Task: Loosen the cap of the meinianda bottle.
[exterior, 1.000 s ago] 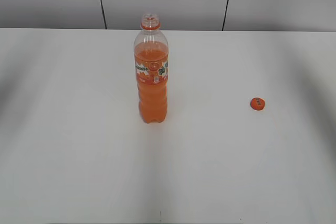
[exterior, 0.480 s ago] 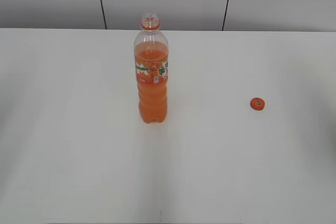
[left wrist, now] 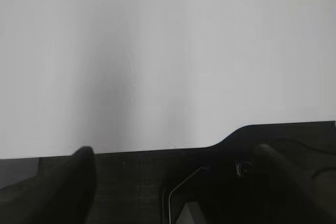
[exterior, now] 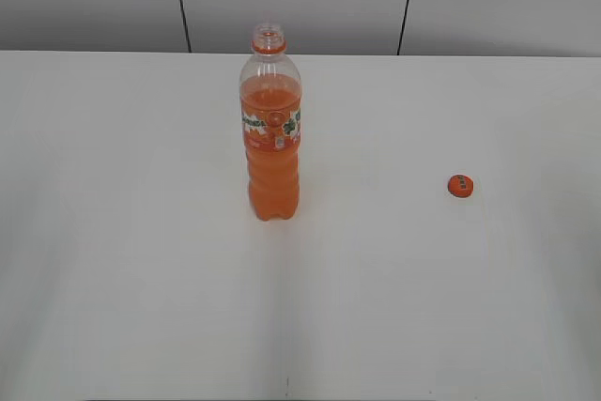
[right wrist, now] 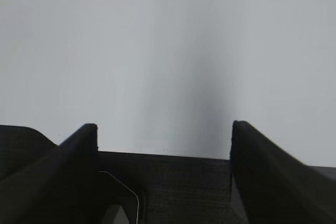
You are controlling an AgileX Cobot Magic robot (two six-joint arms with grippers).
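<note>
Bottle (exterior: pixel 272 129) stood upright mid-table (exterior: pixel 141 279), neck open. Cap (exterior: pixel 459 186) lay flat on the table, well off to the bottle's right. Left gripper (left wrist: pixel 173 156) and right gripper (right wrist: pixel 164 135) both had fingers spread apart, holding nothing, past the table's front edge.

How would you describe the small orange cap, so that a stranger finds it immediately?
On the white table, look right of the upright meinianda bottle. The cap lies alone there, apart from the bottle: a small, flat orange disc, the only loose item.
</note>
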